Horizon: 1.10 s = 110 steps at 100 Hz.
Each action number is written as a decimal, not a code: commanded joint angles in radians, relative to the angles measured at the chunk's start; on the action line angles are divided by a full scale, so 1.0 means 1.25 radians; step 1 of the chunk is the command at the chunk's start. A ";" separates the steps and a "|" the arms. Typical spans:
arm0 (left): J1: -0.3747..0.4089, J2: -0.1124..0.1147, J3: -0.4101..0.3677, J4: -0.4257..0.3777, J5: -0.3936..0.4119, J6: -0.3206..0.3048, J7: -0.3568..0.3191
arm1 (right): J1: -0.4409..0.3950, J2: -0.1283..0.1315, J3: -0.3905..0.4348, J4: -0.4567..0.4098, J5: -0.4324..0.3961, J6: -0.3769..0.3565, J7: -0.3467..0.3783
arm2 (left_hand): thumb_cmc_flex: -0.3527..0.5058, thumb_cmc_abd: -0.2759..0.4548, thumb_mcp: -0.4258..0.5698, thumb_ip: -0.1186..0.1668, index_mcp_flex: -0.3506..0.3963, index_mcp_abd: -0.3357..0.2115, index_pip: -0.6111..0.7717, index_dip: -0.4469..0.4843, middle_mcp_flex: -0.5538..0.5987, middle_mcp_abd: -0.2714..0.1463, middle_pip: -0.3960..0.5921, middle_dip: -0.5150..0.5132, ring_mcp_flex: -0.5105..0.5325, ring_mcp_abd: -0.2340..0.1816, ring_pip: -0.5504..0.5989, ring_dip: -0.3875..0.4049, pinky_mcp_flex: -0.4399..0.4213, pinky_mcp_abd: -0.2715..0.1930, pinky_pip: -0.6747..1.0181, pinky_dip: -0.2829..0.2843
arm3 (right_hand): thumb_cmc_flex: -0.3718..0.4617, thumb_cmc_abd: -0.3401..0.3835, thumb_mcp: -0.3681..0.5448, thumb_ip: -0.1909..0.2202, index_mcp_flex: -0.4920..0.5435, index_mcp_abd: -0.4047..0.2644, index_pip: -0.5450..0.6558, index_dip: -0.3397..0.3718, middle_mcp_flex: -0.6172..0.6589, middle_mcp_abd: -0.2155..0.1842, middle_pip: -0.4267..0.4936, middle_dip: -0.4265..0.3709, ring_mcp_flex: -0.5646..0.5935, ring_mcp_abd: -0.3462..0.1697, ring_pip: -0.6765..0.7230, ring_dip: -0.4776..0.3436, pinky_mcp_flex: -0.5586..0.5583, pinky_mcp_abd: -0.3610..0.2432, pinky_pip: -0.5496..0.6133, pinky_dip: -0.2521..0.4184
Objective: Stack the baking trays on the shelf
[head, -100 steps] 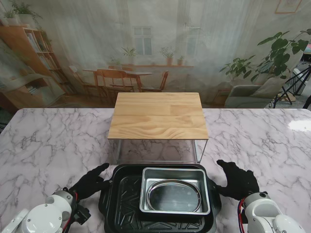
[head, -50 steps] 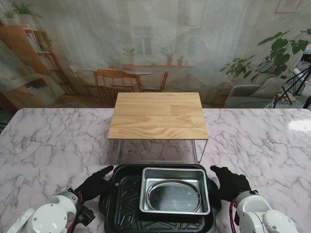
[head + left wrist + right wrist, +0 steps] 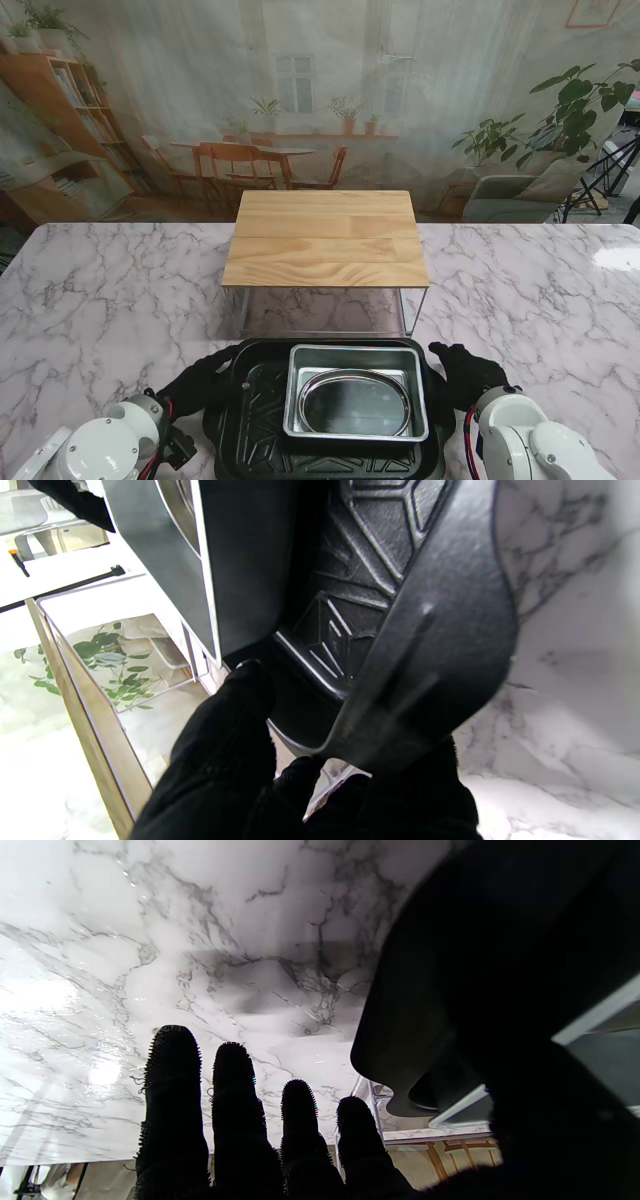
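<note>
A large black baking tray lies on the table in front of the shelf, which has a wooden top on a thin metal frame. Inside the black tray sits a silver rectangular tray, and an oval pan sits in that. My left hand is open around the black tray's left rim, thumb on the inside and fingers under the lip. My right hand rests against the right rim; its four fingers stretch straight alongside, apart from one another.
The white marble table stretches to either side of the shelf. Under the wooden top a lower wire level stands close behind the trays. The silver tray's edge shows in the left wrist view.
Both hands have moved inward to the black tray's sides. The left hand has come around the left rim, and the right hand has come up against the right rim.
</note>
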 commanded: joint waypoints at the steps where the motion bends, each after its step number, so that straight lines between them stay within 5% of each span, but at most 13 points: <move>1: -0.002 0.004 0.005 0.001 0.007 0.007 -0.015 | 0.000 0.001 -0.007 0.015 0.002 0.009 0.010 | 0.012 -0.014 -0.015 -0.016 -0.028 -0.013 0.007 0.001 -0.023 -0.023 -0.003 0.012 0.007 -0.003 0.021 0.007 0.005 -0.044 0.026 0.015 | 0.069 0.009 0.034 0.013 -0.015 0.021 0.002 0.017 -0.028 0.018 0.005 -0.001 0.025 0.008 0.072 0.027 0.021 -0.010 0.032 0.007; 20: -0.009 0.006 0.014 0.011 0.028 0.024 -0.018 | 0.009 0.003 -0.016 0.018 0.016 0.020 0.018 | 0.047 -0.002 0.141 0.050 -0.025 -0.020 0.009 0.001 -0.008 -0.027 -0.001 0.020 0.027 -0.015 0.026 0.012 0.019 -0.050 0.037 0.020 | 0.085 0.039 0.059 0.024 -0.012 0.021 0.008 0.022 -0.029 0.024 0.019 0.004 0.044 -0.002 0.123 0.054 0.056 -0.020 0.064 0.020; 28: -0.010 0.007 0.015 0.011 0.040 0.029 -0.021 | 0.010 0.004 -0.018 0.017 0.017 0.021 0.023 | 0.055 -0.006 0.193 0.053 -0.023 -0.026 0.011 0.000 -0.003 -0.029 0.000 0.021 0.033 -0.018 0.028 0.013 0.025 -0.053 0.039 0.021 | 0.088 0.045 0.068 0.026 -0.009 0.020 0.012 0.023 -0.029 0.024 0.024 0.006 0.047 -0.012 0.140 0.063 0.065 -0.029 0.075 0.024; 33: -0.010 0.008 0.014 0.009 0.043 0.033 -0.023 | 0.010 0.004 -0.018 0.016 0.015 0.022 0.028 | 0.030 -0.013 0.242 0.031 -0.024 -0.027 0.011 -0.002 -0.003 -0.030 -0.001 0.022 0.033 -0.018 0.028 0.013 0.024 -0.053 0.040 0.022 | 0.075 0.052 0.055 0.024 -0.010 0.013 0.015 0.024 -0.029 0.013 0.028 0.007 0.031 -0.028 0.148 0.070 0.037 -0.038 0.084 0.031; 39: -0.007 0.008 0.010 0.005 0.042 0.035 -0.024 | 0.007 0.004 -0.015 0.014 0.006 0.017 0.028 | 0.015 -0.016 0.230 0.025 -0.025 -0.025 0.012 -0.002 -0.004 -0.028 -0.001 0.023 0.030 -0.016 0.028 0.013 0.022 -0.053 0.039 0.021 | 0.061 0.058 0.038 0.022 -0.010 0.008 0.019 0.024 -0.028 0.006 0.029 0.007 0.017 -0.041 0.151 0.075 0.006 -0.044 0.096 0.042; 49: 0.002 0.007 -0.002 -0.007 0.040 0.031 -0.024 | -0.002 0.002 -0.005 0.008 0.000 0.005 0.016 | 0.011 -0.013 0.069 -0.011 -0.028 -0.012 0.012 -0.003 -0.005 -0.022 0.000 0.027 0.018 -0.009 0.026 0.014 0.010 -0.049 0.037 0.020 | 0.047 0.065 0.013 0.017 -0.006 0.006 0.022 0.024 -0.023 0.002 0.029 0.006 0.007 -0.048 0.148 0.078 -0.020 -0.052 0.103 0.052; 59: 0.010 0.006 -0.016 -0.020 0.040 0.027 -0.023 | -0.011 0.000 0.003 0.003 0.002 -0.004 0.003 | 0.002 -0.012 0.015 -0.023 -0.016 0.010 0.024 0.007 0.004 -0.014 0.003 0.037 0.014 0.001 0.034 0.021 0.004 -0.046 0.041 0.022 | 0.037 0.071 -0.009 0.012 -0.003 0.005 0.024 0.024 -0.019 0.002 0.029 0.007 0.002 -0.050 0.145 0.079 -0.032 -0.053 0.102 0.055; 82: 0.034 0.007 -0.044 -0.049 0.067 0.046 -0.028 | -0.027 -0.003 0.017 -0.010 -0.002 -0.018 -0.015 | -0.022 -0.024 -0.052 -0.031 0.041 0.085 0.050 0.055 0.079 0.022 0.041 0.128 0.027 0.036 0.076 0.060 0.017 -0.032 0.075 0.039 | -0.006 0.086 -0.080 -0.003 0.024 0.012 0.044 0.033 0.002 0.006 0.046 0.020 -0.003 -0.055 0.142 0.081 -0.043 -0.054 0.095 0.059; 110: 0.048 0.013 -0.048 -0.064 0.088 0.076 -0.046 | -0.044 -0.008 0.030 -0.011 -0.037 -0.015 -0.045 | -0.062 -0.037 -0.081 -0.041 0.030 0.099 0.025 0.085 0.110 0.033 0.058 0.201 0.046 0.054 0.108 0.106 0.036 -0.024 0.113 0.057 | -0.054 0.066 -0.157 -0.025 0.062 0.030 0.083 0.068 0.025 0.023 0.096 0.073 0.000 -0.047 0.147 0.084 -0.033 -0.075 0.093 0.062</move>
